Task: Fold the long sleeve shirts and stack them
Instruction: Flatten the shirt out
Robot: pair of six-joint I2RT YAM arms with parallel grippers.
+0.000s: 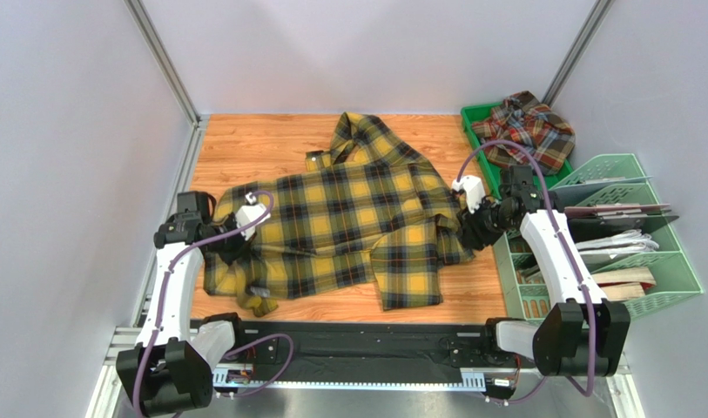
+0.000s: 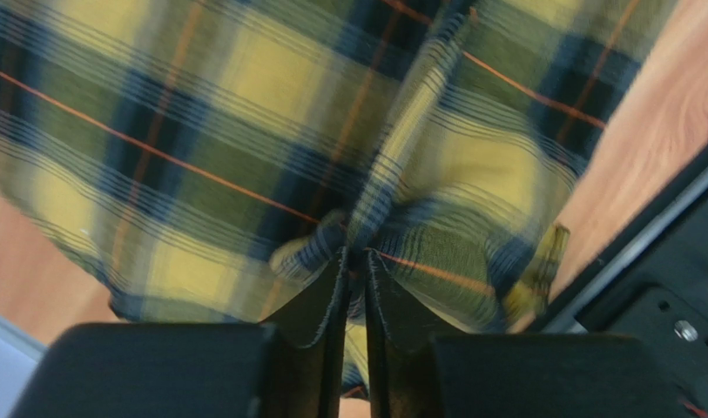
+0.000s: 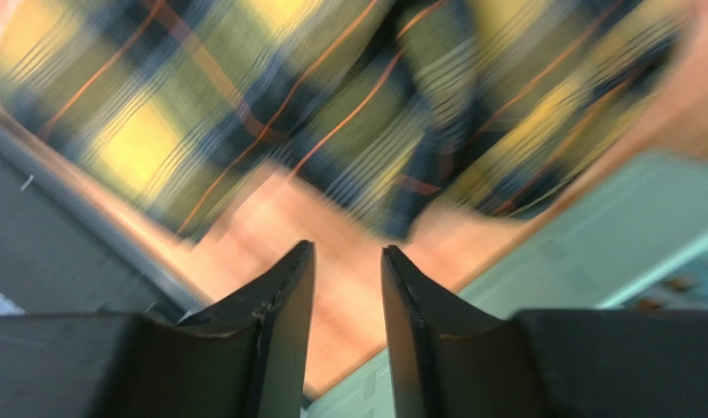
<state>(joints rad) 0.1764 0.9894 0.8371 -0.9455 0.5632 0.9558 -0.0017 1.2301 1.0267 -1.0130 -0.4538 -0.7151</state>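
The yellow and black check shirt [image 1: 357,218] lies spread and rumpled across the wooden table, a sleeve toward the back. My left gripper [image 1: 231,246] is shut on a fold of that shirt [image 2: 366,235] at its left edge. My right gripper [image 1: 470,231] is open and empty just off the shirt's right edge; in the right wrist view its fingers [image 3: 283,296] hover above bare wood with the shirt [image 3: 331,104] ahead, blurred. The rust-red check shirt [image 1: 527,129] lies bunched in the green tray [image 1: 472,113] at the back right.
A pale green file rack [image 1: 627,235] with papers and books stands at the right, close beside my right arm; its edge shows in the right wrist view [image 3: 592,252]. A metal rail and black strip [image 1: 348,344] run along the table's near edge. Grey walls close in the sides.
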